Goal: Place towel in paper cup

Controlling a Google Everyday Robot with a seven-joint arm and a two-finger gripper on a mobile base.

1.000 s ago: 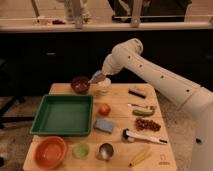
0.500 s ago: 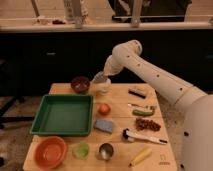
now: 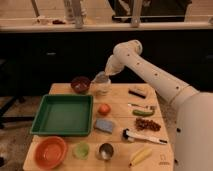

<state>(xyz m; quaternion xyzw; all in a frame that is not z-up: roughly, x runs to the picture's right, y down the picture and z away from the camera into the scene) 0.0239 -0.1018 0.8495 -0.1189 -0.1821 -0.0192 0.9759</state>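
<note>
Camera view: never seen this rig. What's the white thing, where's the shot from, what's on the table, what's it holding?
The white thing is a robot arm reaching in from the right. Its gripper hangs over the paper cup at the back of the wooden table. Pale cloth, the towel, hangs at the gripper right above the cup. There is one view only, looking down at the table from the front; where the camera is mounted isn't on record. On the table: a dark red bowl, green tray, tomato, blue-grey pad, orange bowl, green cup, metal cup, banana and some small items on the right.
</note>
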